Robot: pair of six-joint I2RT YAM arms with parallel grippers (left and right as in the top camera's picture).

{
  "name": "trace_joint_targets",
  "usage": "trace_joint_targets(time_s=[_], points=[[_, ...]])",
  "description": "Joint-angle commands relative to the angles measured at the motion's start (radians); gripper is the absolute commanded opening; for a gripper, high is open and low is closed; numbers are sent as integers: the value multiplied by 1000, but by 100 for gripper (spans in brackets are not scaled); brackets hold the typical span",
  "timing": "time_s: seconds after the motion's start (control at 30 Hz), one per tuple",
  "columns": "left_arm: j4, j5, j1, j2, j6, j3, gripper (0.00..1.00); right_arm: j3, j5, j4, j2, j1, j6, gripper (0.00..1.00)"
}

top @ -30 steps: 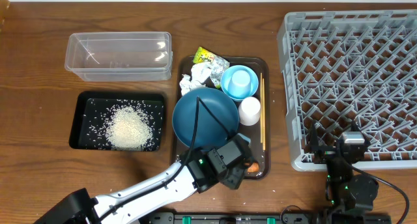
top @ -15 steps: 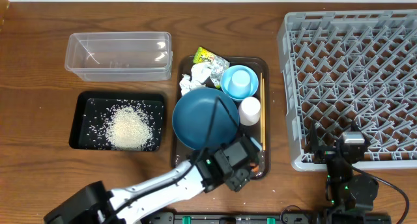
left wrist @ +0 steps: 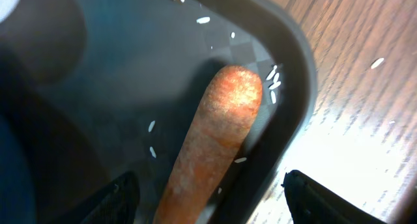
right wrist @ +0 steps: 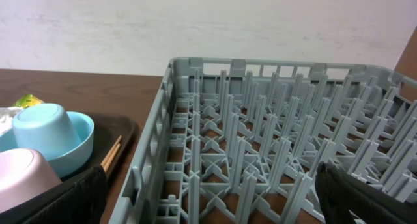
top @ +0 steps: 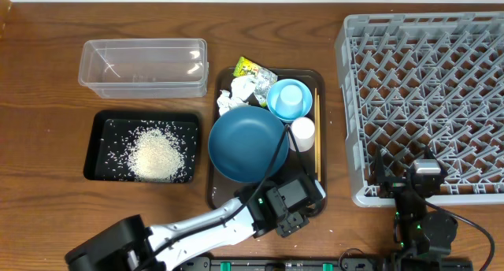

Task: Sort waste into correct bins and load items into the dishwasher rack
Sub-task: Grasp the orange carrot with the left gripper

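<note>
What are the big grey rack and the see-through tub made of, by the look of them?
Rack: likely moulded plastic, matt grey, with thin uniform pegs. Tub: probably clear plastic, glossy; the table shows through and its walls catch glints.

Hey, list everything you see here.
tub: 1, clear, far left
black tray: 1, black, near left
rice: pile, white, black tray
brown tray: 1, brown, centre
big bowl: 1, dark blue, brown tray
small bowl: 1, light blue, brown tray
cups: 2, white beside bowls, blue inside small bowl
chopsticks: 2, wood, tray's right
tissues: few, white, tray's far end
wrapper: 1, yellow-green, by tissues
sausage: 1, orange-brown, tray's near corner
rack: 1, grey, right
left gripper: open, astride sausage
right gripper: open, facing rack
</note>
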State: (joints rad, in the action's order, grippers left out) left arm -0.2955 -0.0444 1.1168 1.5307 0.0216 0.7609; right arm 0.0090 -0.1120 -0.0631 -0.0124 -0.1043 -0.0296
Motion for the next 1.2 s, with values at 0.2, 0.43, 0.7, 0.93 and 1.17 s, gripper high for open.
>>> trace_joint_targets(time_s=[0.2, 0.43, 0.7, 0.93, 1.17], points=[[80, 35, -1, 98, 30, 11, 73, -3, 3, -1, 5, -10, 14, 99], [95, 33, -1, 92, 28, 12, 68, -3, 3, -1, 5, -10, 14, 99], [92, -18, -1, -23, 21, 17, 68, -3, 3, -1, 5, -10, 14, 99], [91, -15, -4, -46, 23, 14, 68, -3, 3, -1, 5, -10, 14, 99], [100, -15, -36, 40, 23, 13, 67, -3, 3, -1, 5, -10, 14, 99]])
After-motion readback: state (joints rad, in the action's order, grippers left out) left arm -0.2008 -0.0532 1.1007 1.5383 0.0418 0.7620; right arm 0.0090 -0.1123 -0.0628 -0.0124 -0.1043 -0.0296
